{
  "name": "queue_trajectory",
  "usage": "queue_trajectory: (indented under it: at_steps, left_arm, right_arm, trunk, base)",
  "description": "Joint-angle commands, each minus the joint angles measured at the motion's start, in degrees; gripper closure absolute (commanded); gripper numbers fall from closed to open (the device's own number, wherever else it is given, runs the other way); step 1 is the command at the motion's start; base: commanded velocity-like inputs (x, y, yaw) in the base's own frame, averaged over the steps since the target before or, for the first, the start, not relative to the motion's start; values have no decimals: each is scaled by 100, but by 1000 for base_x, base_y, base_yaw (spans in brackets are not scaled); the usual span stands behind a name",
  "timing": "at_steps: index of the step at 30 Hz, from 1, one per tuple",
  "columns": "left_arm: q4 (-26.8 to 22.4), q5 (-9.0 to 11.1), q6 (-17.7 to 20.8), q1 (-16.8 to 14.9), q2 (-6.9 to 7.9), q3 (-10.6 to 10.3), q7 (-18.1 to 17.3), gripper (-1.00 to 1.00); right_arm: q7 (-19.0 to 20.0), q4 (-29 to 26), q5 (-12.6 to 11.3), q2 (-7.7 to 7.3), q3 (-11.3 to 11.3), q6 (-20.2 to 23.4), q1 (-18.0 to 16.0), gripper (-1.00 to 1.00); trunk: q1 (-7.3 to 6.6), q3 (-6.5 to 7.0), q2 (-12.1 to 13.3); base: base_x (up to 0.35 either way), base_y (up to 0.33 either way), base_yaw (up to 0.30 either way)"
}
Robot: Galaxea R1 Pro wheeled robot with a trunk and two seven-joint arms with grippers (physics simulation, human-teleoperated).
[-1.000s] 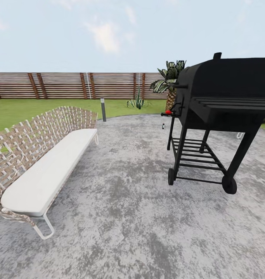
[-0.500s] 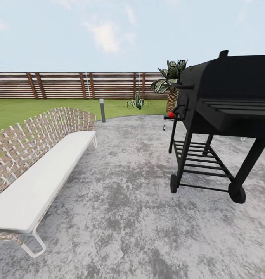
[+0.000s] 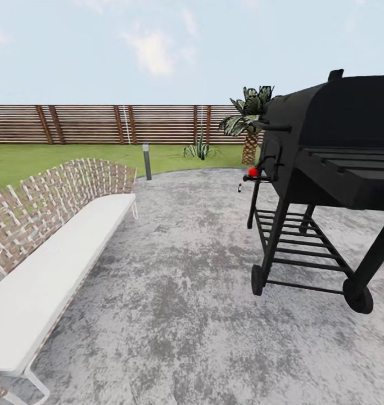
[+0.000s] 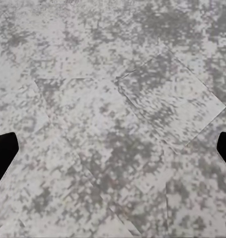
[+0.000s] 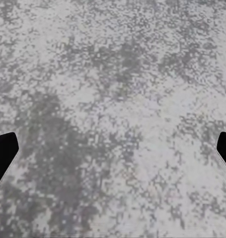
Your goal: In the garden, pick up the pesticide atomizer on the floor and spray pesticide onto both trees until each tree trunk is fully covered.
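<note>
The garden lawn (image 3: pixel 40 160) lies as a green strip beyond the patio, closed off by a brown slatted fence (image 3: pixel 85 124). The pesticide atomizer is out of view. My left gripper (image 4: pixel 113 153) is open over grey speckled stone, its dark fingertips (image 4: pixel 2 154) far apart at the picture's two sides with nothing between them. My right gripper (image 5: pixel 113 153) is open as well, above the same stone, with one fingertip (image 5: pixel 3 151) at either side.
I stand on a grey stone patio (image 3: pixel 186 281). A woven bench (image 3: pixel 51 259) with a white seat runs along the left. A black wheeled grill (image 3: pixel 326 169) stands close on the right. A short lamp post (image 3: pixel 147 161), a spiky plant (image 3: pixel 199 149) and a palm (image 3: pixel 245 121) edge the lawn.
The head view has moved forward over the patio. The bench and the grill now look larger and closer and sit nearer the picture's sides.
</note>
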Motion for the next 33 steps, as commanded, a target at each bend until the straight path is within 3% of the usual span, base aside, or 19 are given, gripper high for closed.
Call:
queue_trajectory:
  at_steps: [1, 33]
  left_arm:
    - [0, -3, 0, 0, 0, 0, -2, -100]
    - [15, -25, 8, 0, 0, -26, -9, -100]
  right_arm:
    - [2, 0, 0, 0, 0, 0, 0, -100]
    - [-18, 0, 18, 0, -9, 0, 0, -100]
  trunk:
    - [0, 0, 0]
    - [0, 0, 0]
  base:
    - [335, 0, 0]
    - [335, 0, 0]
